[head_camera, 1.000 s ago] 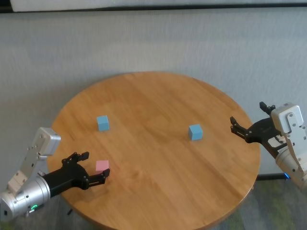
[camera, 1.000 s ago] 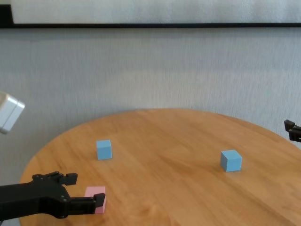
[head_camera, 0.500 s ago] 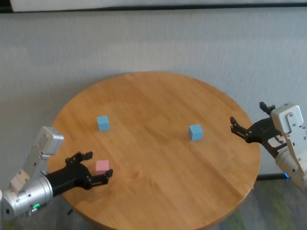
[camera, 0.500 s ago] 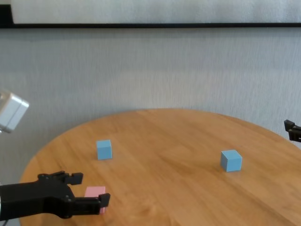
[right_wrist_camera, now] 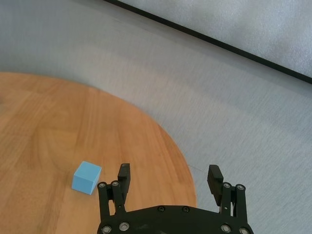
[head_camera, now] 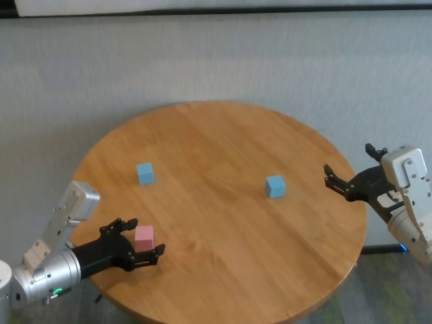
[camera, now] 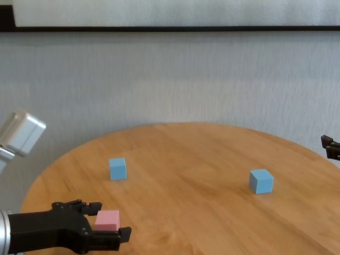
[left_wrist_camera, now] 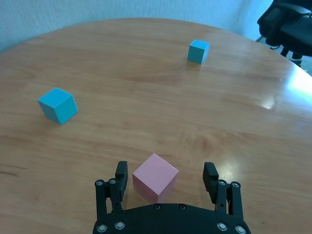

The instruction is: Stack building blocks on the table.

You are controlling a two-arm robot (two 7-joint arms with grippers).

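- Honey-brown wood covers the round table (head_camera: 223,202), and three small cubes sit on it, well apart from one another, none stacked yet.
- Risk, as a judgement: the pink block (left_wrist_camera: 155,177) sits corner-on to the left gripper (left_wrist_camera: 165,176), so the fingers could meet its edges instead of flat faces when they close and twist it or squeeze it out.
- A tilted grip would likely make it land crooked on a blue block and slide off.
- Left gripper: low over the near left part of the table, fingers spread wide, the pink block between them with a gap on each side.
- One blue block (head_camera: 144,173) lies farther back on the left; the other blue block (head_camera: 274,185) lies toward the right.
- Right gripper (head_camera: 349,179): hovers at the table's right edge, fingers spread and holding nothing, near the right blue block.
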